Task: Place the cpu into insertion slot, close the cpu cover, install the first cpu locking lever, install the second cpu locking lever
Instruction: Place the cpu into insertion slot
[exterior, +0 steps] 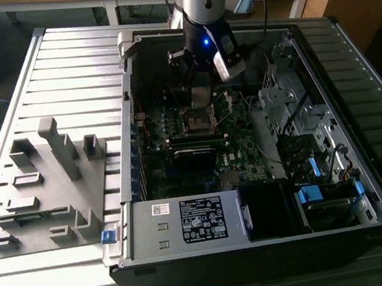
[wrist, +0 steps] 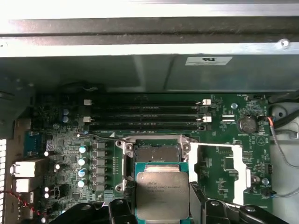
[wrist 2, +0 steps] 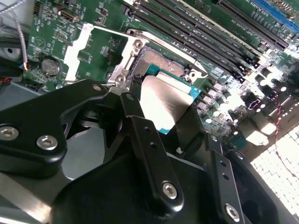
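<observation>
Jaws clenched on one small flat square grey-silver-topped cpu (wrist: 162,191), held between them. One dark square silver-rimmed insertion slot (wrist: 156,151) just beyond the jaws; one thin silver cpu cover (wrist 2: 77,46) open beside it.

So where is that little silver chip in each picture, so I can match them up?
Exterior view: the cpu hangs under the arm, just above the insertion slot.
First wrist view: the cpu sits between the dark fingers, beside the insertion slot.
Second wrist view: the cpu is tilted between the fingers, partly covering the insertion slot.
Shared landmark: the insertion slot.
</observation>
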`<move>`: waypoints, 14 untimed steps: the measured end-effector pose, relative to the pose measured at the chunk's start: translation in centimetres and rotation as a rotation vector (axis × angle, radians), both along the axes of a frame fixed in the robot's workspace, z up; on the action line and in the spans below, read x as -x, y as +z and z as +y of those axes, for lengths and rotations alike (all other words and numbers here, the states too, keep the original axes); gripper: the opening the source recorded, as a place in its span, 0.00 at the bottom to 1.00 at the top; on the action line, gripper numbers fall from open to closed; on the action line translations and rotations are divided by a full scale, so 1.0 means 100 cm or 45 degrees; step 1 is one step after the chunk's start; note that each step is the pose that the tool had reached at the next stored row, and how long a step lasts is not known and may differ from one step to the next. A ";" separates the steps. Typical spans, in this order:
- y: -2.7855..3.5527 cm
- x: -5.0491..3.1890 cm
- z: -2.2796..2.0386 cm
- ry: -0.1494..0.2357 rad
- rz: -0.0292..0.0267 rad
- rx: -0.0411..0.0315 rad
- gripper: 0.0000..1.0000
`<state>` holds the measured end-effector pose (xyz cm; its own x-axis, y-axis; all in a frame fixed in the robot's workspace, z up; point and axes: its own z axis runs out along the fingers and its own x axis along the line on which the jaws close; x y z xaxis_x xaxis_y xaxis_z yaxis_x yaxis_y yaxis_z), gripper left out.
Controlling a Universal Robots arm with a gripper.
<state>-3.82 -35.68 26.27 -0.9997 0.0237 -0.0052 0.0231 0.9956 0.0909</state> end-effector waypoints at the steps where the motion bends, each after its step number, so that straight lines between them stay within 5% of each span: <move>1: -0.0011 0.0008 0.0000 0.000 -0.0004 0.0002 0.54; 14: -0.0209 0.0031 0.0007 0.000 -0.0060 0.0002 0.54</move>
<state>-4.13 -35.61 24.18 -0.9997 0.0238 -0.0100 0.0228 0.9956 0.0909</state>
